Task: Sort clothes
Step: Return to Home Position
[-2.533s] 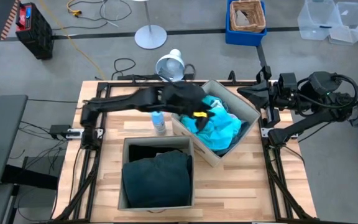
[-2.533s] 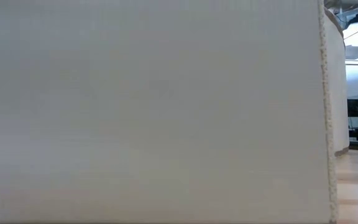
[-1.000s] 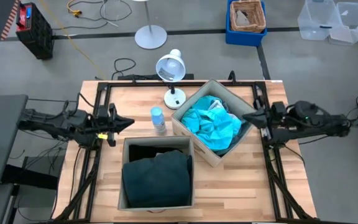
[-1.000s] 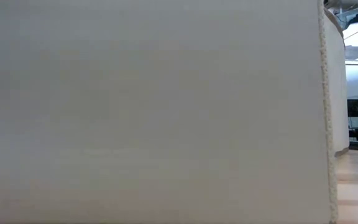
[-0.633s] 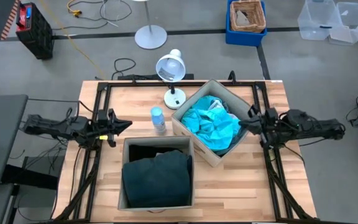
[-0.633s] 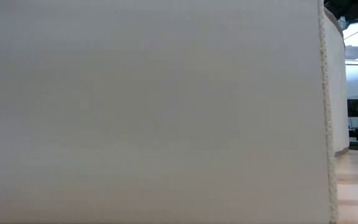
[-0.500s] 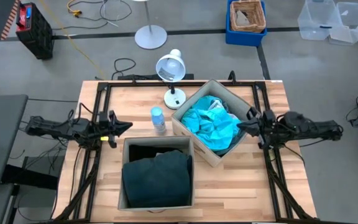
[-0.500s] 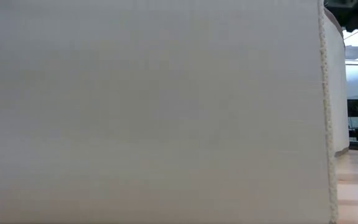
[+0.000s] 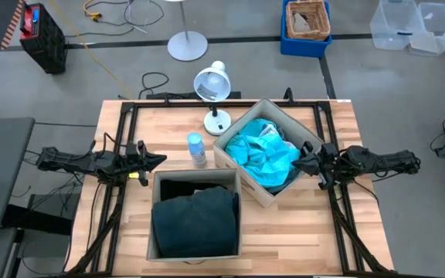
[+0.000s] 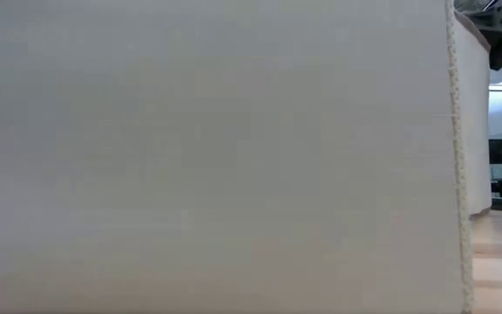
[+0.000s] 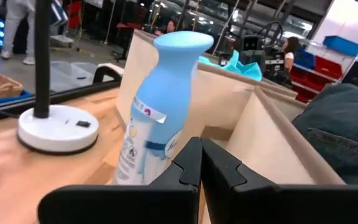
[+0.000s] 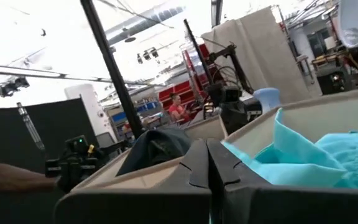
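A bright turquoise garment (image 9: 265, 157) fills the far-right beige box (image 9: 247, 122), with a paler blue piece (image 9: 272, 132) on its far side. A dark green garment (image 9: 195, 224) lies in the near beige box (image 9: 152, 216); something black (image 9: 188, 188) shows at that box's far end. My left gripper (image 9: 158, 160) is shut, low at the table's left, pointing at the near box's far-left corner. My right gripper (image 9: 295, 161) is shut over the turquoise box's right rim. The wrist views show both pairs of fingers closed, my left gripper (image 11: 201, 163) and my right gripper (image 12: 206, 163), with nothing between them.
A light blue spray bottle (image 9: 197, 148) stands between my left gripper and the turquoise box. A white desk lamp (image 9: 213, 86) stands at the far edge, its round base (image 11: 57, 129) on the wood. A beige box wall (image 10: 216, 157) fills the low view.
My right gripper has moved down and toward the table's near-left, from beside the turquoise box's right corner to over its right rim. My left gripper has moved back from over the turquoise box to the table's left. Both are now shut. The clothes have not moved.
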